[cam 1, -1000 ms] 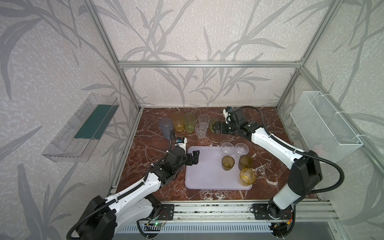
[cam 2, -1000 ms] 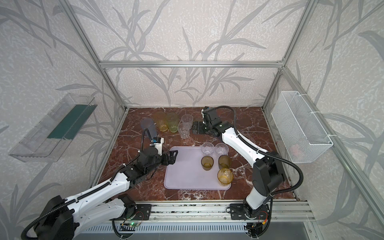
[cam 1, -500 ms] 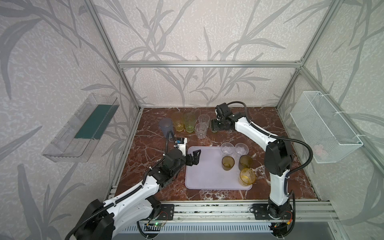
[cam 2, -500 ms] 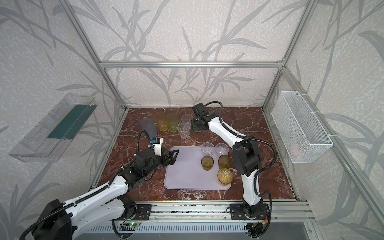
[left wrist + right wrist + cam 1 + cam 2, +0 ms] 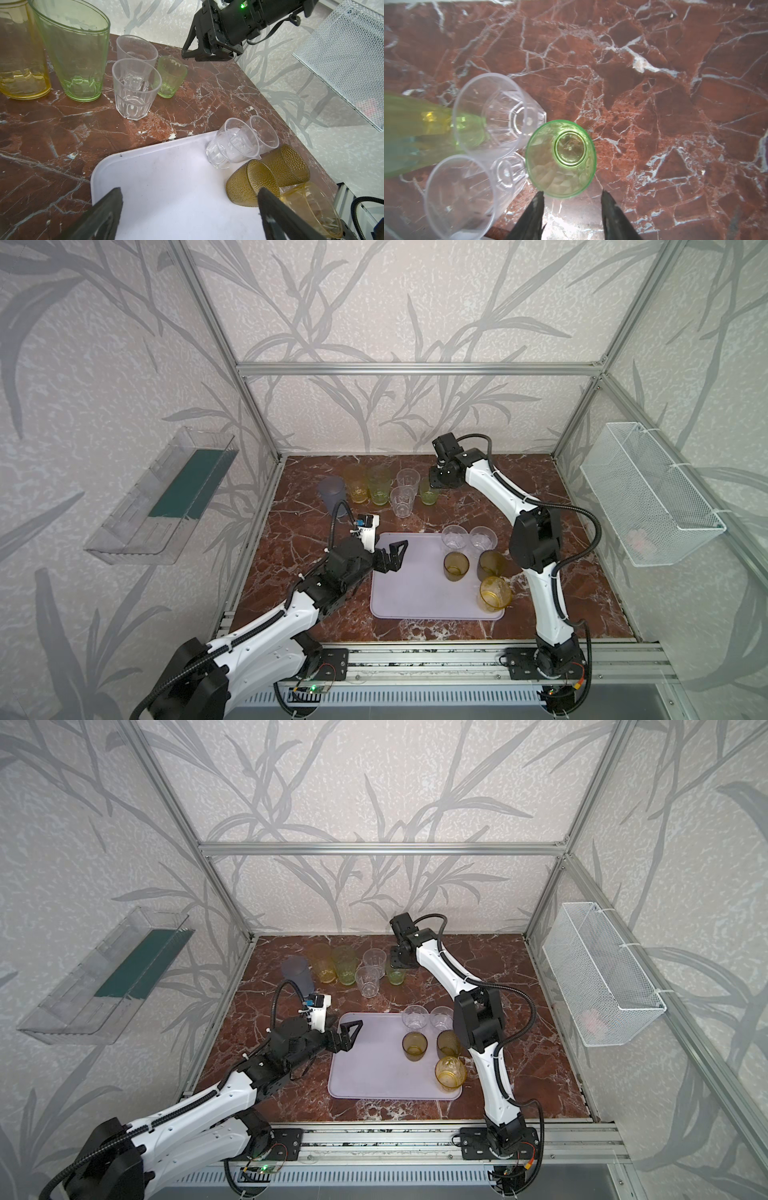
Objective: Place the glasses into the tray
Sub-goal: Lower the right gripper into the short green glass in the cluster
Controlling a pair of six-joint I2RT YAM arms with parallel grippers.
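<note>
The lilac tray (image 5: 411, 597) (image 5: 370, 1073) (image 5: 176, 187) lies on the marble and holds two clear glasses (image 5: 453, 536), two olive-brown ones (image 5: 456, 566) and an amber one (image 5: 494, 593). Behind it on the table stand a frosted blue-grey glass (image 5: 332, 493), a tall amber glass (image 5: 355, 483), a tall green glass (image 5: 378, 485), two clear glasses (image 5: 402, 501) and a small green glass (image 5: 429, 492) (image 5: 560, 160). My right gripper (image 5: 436, 485) (image 5: 572, 194) hangs just over the small green glass, half open, with the rim just ahead of its tips. My left gripper (image 5: 392, 556) (image 5: 189, 199) is wide open over the tray's left end.
A white wire basket (image 5: 648, 497) hangs on the right wall and a clear bin with a green bottom (image 5: 166, 497) on the left wall. Aluminium frame posts stand at the table's corners. The two clear glasses crowd the small green one on its left side.
My right gripper has turned and come down over the small green glass and its jaws have narrowed. The left arm has hardly moved.
</note>
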